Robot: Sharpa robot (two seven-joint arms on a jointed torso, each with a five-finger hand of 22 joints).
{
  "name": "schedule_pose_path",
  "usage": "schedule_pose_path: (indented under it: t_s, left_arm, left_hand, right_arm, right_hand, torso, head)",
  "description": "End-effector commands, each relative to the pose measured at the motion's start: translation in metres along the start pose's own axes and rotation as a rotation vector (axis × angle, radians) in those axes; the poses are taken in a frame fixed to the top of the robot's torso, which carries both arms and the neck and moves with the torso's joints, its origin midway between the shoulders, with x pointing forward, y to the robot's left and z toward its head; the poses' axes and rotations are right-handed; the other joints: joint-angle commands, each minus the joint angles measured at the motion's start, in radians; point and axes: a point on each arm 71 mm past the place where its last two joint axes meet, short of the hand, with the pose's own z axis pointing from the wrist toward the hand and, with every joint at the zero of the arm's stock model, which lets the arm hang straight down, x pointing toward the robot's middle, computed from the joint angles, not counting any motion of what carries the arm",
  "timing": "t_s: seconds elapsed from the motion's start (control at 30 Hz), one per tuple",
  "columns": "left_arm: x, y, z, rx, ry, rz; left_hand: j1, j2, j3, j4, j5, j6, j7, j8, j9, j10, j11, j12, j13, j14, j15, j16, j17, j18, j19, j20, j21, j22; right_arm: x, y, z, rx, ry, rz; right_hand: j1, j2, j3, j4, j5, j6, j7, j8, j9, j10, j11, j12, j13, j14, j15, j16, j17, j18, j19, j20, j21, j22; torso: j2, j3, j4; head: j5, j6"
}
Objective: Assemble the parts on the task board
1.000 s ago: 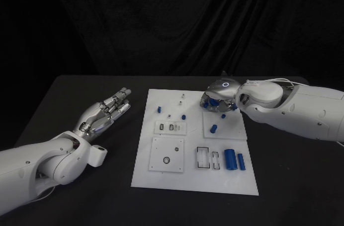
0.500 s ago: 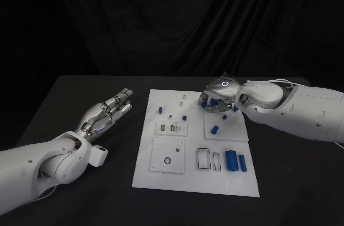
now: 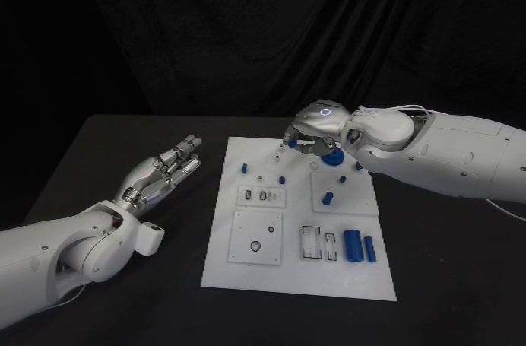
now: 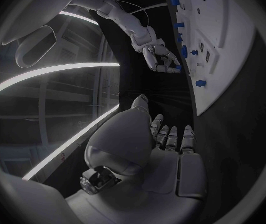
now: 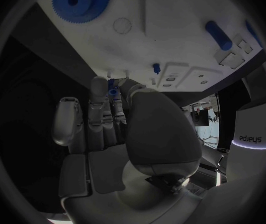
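Black table (image 3: 109, 144), matte surface. White task board (image 3: 247, 274) lies flat at its middle, long side running away from the robot.

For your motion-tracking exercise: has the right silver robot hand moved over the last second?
Yes. The right silver robot hand has shifted toward the far edge of the white rectangular task board and slightly leftward.

A robotics lab or test cell was indicated. A black table (image 3: 121, 141) was backed by a black curtain (image 3: 241, 49), and a white task board (image 3: 296, 277) with fitted blue parts (image 3: 352, 244) was laid out on it. Curved light strips (image 4: 52, 72) were seen overhead in the left wrist view.
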Motion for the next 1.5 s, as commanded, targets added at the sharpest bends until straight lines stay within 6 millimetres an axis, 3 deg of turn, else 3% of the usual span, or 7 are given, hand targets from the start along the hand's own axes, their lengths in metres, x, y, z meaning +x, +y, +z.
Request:
schedule_pose_path:
  t_s: [0.03,0.23,0.7,0.83,0.93,1.07,1.5]
  left_arm:
    - [0.002,-0.009,0.001,0.118,0.019,-0.005]
    - [0.004,-0.008,0.003,0.117,0.023,-0.008]
    - [0.005,-0.007,0.006,0.117,0.031,-0.012]
    - [0.006,-0.007,0.006,0.118,0.033,-0.013]
    - [0.006,-0.007,0.007,0.117,0.034,-0.014]
    - [0.006,-0.006,0.007,0.117,0.035,-0.014]
    - [0.006,-0.006,0.008,0.115,0.04,-0.017]
  left_hand:
    - [0.013,-0.001,0.002,-0.005,0.004,-0.002,0.004,-0.003,-0.001,-0.005,0.001,-0.003,-0.002,0.0,0.006,-0.004,-0.001,0.012,-0.001,0.004,-0.006,-0.001]
    - [0.014,0.0,0.003,-0.006,0.004,-0.001,0.005,-0.002,0.0,-0.005,0.001,-0.003,-0.002,0.0,0.007,-0.004,-0.001,0.013,-0.001,0.007,-0.006,-0.001]
    - [0.014,0.001,0.003,-0.006,0.004,-0.001,0.005,-0.002,0.0,-0.006,0.002,-0.003,-0.002,0.0,0.008,-0.004,-0.001,0.014,0.0,0.008,-0.006,-0.001]
    - [0.015,0.002,0.004,-0.007,0.004,0.001,0.006,-0.002,0.0,-0.004,0.002,-0.003,-0.001,0.0,0.009,-0.004,-0.001,0.015,0.0,0.01,-0.005,-0.001]
    - [0.015,0.002,0.004,-0.007,0.004,0.001,0.006,-0.002,0.0,-0.004,0.002,-0.003,-0.001,0.0,0.009,-0.004,-0.001,0.015,0.0,0.01,-0.005,-0.001]
    - [0.015,0.002,0.004,-0.007,0.004,0.001,0.006,-0.002,0.0,-0.004,0.002,-0.003,-0.001,0.0,0.009,-0.004,-0.001,0.015,0.0,0.01,-0.005,-0.001]
    - [0.017,0.002,0.004,-0.007,0.004,0.001,0.006,-0.002,0.0,-0.004,0.003,-0.003,-0.001,0.0,0.01,-0.004,-0.001,0.017,0.0,0.013,-0.005,-0.001]
  right_arm:
    - [-0.004,-0.004,0.006,0.013,-0.023,-0.019]
    - [-0.003,-0.007,0.016,0.024,-0.003,-0.033]
    - [0.006,-0.006,0.026,0.024,0.061,-0.032]
    - [0.009,-0.004,0.027,0.023,0.07,-0.029]
    - [0.01,-0.004,0.027,0.022,0.074,-0.027]
    - [0.012,-0.003,0.027,0.022,0.079,-0.025]
    - [0.017,-0.002,0.028,0.023,0.092,-0.021]
  right_hand:
    - [-0.002,-0.007,-0.001,0.007,0.003,-0.009,0.001,-0.006,0.001,0.014,-0.013,-0.007,0.001,-0.005,-0.001,-0.005,0.0,-0.01,-0.003,-0.002,-0.001,0.003]
    - [-0.004,-0.008,0.001,0.009,0.003,-0.018,0.003,-0.013,0.003,0.008,-0.014,-0.014,0.0,-0.008,-0.003,-0.012,-0.009,-0.01,-0.003,-0.004,-0.003,0.003]
    - [-0.011,-0.012,0.003,0.016,0.003,-0.034,0.003,-0.026,0.006,-0.004,-0.014,-0.03,-0.004,-0.016,-0.002,-0.026,-0.026,-0.01,-0.007,-0.005,-0.01,0.002]
    - [-0.012,-0.012,0.004,0.018,0.003,-0.038,0.004,-0.028,0.007,-0.003,-0.015,-0.031,-0.004,-0.016,-0.002,-0.026,-0.026,-0.01,-0.008,-0.005,-0.011,0.001]
    - [-0.012,-0.012,0.004,0.018,0.003,-0.039,0.005,-0.029,0.007,-0.003,-0.015,-0.031,-0.004,-0.016,-0.003,-0.027,-0.027,-0.01,-0.007,-0.005,-0.01,0.002]
    - [-0.013,-0.012,0.004,0.018,0.003,-0.039,0.005,-0.029,0.007,-0.003,-0.015,-0.031,-0.004,-0.015,-0.003,-0.026,-0.025,-0.01,-0.006,-0.005,-0.01,0.003]
    - [-0.013,-0.013,0.005,0.019,0.003,-0.041,0.008,-0.031,0.007,-0.003,-0.016,-0.032,-0.004,-0.016,-0.003,-0.028,-0.028,-0.01,-0.007,-0.005,-0.011,0.003]
  torso:
    - [0.002,-0.0019,0.0039]
    - [0.003,-0.0034,0.0063]
    - [0.003,-0.0006,0.0037]
    - [0.006,0.0005,0.0065]
    - [0.005,-0.0001,0.006]
    - [0.004,-0.0009,0.0008]
    - [0.004,-0.0015,0.0024]
  head:
    - [-0.005,0.002]
    - [-0.009,-0.001]
    - [-0.004,-0.007]
    - [-0.007,-0.004]
    - [-0.007,-0.006]
    - [-0.001,-0.009]
    - [-0.006,-0.011]
